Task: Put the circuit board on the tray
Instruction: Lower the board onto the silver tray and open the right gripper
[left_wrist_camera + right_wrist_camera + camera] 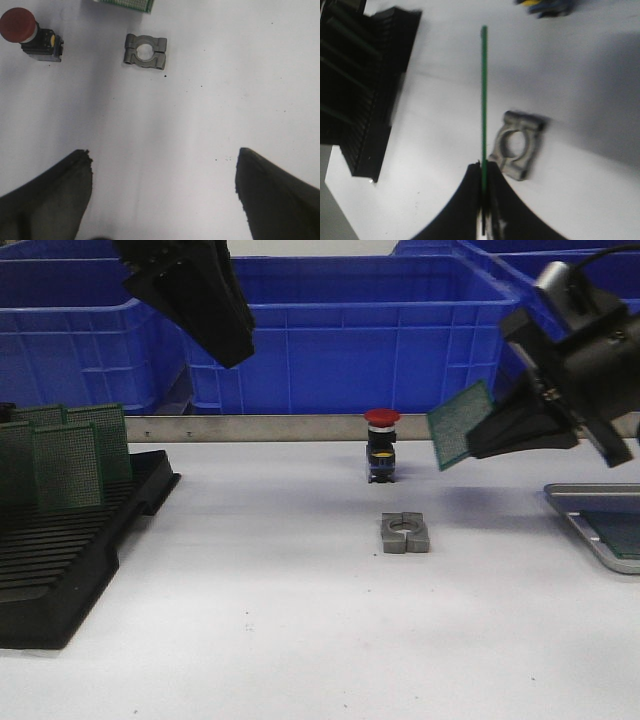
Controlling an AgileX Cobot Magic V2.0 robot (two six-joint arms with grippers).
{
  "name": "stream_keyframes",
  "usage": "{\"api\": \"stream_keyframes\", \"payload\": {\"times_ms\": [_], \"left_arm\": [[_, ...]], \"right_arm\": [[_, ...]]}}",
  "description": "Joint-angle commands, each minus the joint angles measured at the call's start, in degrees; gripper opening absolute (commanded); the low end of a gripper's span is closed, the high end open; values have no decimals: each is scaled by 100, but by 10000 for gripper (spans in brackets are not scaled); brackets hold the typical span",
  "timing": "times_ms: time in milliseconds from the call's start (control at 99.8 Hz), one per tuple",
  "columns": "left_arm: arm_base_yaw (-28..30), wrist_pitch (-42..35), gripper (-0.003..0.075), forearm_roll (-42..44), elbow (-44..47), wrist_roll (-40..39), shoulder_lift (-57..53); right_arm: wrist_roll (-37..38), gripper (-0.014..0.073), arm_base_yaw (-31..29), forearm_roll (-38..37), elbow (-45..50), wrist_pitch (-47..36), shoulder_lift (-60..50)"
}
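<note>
Here the right gripper (492, 432) was clamped on one edge of a green circuit board (461, 424), its two dark fingers (465, 200) pressed flat against either face. In the right wrist view the board (483, 95) showed edge-on as a thin green line rising from between the fingertips. The board was held in the air, tilted, well above the white table (300, 610), to the right of the red push button (381, 445) and up and to the left of the tray. The tray (585, 530) lay on the table at the far right edge of the front view, only its left part showing, with a raised silver rim; a dark green sheet appeared to lie on its floor. The held board was apart from the tray.

The left gripper (232, 350) hung high at the upper left, clear of everything. In the left wrist view its fingers (50, 195) stood wide apart with nothing between them.

A grey metal clamp block (404, 533) with a round hole rested on the table in the middle, just in front of the push button. A black slotted rack (70, 550) sat at the left, with further green boards (68, 460) standing upright in its slots. Large blue bins (350, 330) lined the back of the table.
</note>
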Motion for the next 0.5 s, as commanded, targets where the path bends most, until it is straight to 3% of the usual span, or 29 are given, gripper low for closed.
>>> {"api": "stream_keyframes", "payload": {"times_ms": [0,250,421,491], "left_arm": [[22,-126,553,-231,-192,-67,-306],[22,-126,553,-241,-192,-67,-306],[22,-126,553,-271,-192,-67,-306],[22,-126,553,-305,-192,-67,-306]], "right_arm": [[3,-61,-534,98,3,276,-240],[3,-61,-1641,70,505,-95,-240],[-18,-54,-1855,59,580,-232,-240],[-70,3,-1855,40,580,-363,-240]]}}
